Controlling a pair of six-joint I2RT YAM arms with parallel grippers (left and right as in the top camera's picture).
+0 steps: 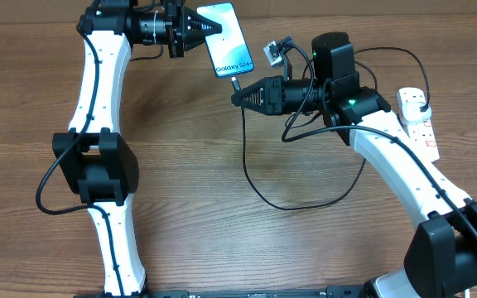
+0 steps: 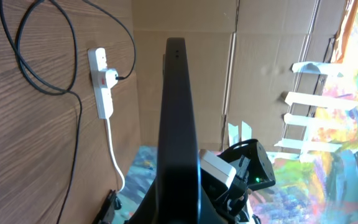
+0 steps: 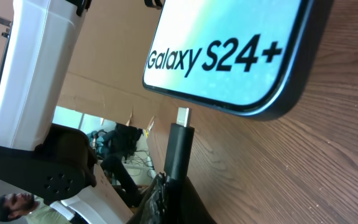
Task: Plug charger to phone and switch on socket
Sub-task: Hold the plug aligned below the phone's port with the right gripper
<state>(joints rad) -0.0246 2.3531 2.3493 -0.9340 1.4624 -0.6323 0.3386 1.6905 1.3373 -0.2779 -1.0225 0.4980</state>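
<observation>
The phone (image 1: pixel 228 39) has a lit teal screen reading "Galaxy S24+". My left gripper (image 1: pixel 211 27) is shut on its far end and holds it up; in the left wrist view the phone (image 2: pixel 178 118) shows edge-on. My right gripper (image 1: pixel 240 95) is shut on the charger's black connector (image 3: pixel 179 146), whose metal tip sits just short of the phone's bottom edge (image 3: pixel 229 56). The black charger cable (image 1: pixel 259 186) loops across the table to the plug in the white socket (image 1: pixel 421 120), which also shows in the left wrist view (image 2: pixel 102 81).
The socket's thick white cord (image 2: pixel 115 155) runs off the table edge. Cardboard walls stand behind the table (image 1: pixel 180 190). The right wrist camera (image 1: pixel 276 51) sits close to the phone's lower end.
</observation>
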